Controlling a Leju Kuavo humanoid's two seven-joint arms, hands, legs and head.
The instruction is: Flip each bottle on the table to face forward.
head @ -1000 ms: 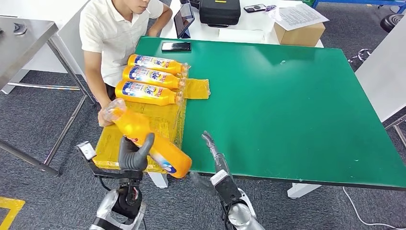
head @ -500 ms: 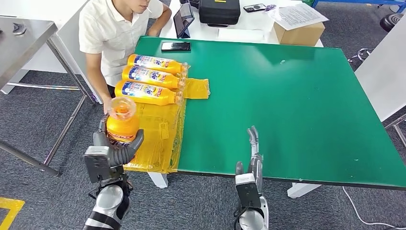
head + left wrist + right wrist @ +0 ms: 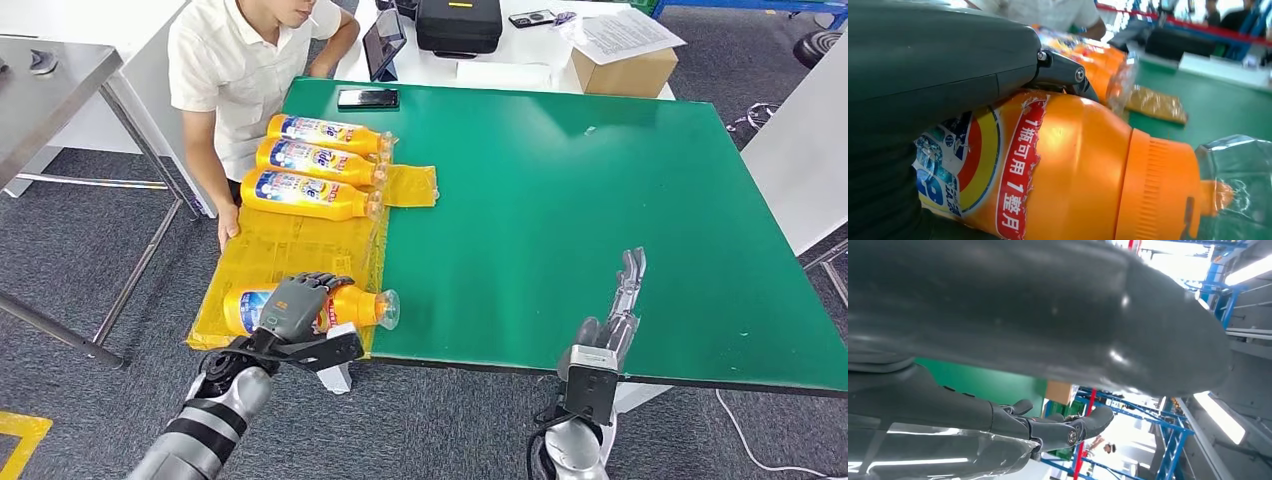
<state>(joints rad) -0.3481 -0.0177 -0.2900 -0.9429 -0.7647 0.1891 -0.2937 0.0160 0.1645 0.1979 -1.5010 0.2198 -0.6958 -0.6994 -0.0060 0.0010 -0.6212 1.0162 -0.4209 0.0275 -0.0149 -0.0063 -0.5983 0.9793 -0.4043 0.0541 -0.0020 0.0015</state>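
Observation:
An orange bottle (image 3: 350, 305) with a clear cap lies on its side on the yellow sheet (image 3: 290, 250) near the table's front left edge, label up, cap pointing right. My left hand (image 3: 292, 305) grips its middle from above; the left wrist view shows the bottle (image 3: 1073, 170) close under the hand (image 3: 923, 75). Three more orange bottles (image 3: 305, 165) lie in a row at the back of the sheet, labels up. My right hand (image 3: 615, 315) is over the table's front edge, fingers stretched out and holding nothing; in the right wrist view that hand (image 3: 998, 315) is empty.
A person in a white shirt (image 3: 235, 70) sits at the table's left side, one hand (image 3: 229, 228) on the sheet's edge. A phone (image 3: 367, 97), tablet (image 3: 384, 40), black case (image 3: 458, 22) and cardboard box (image 3: 625, 70) lie beyond the green table (image 3: 600, 190).
My left hand brought the bottle down from upright in the air and laid it on its side on the yellow sheet. My right hand moved right along the front edge.

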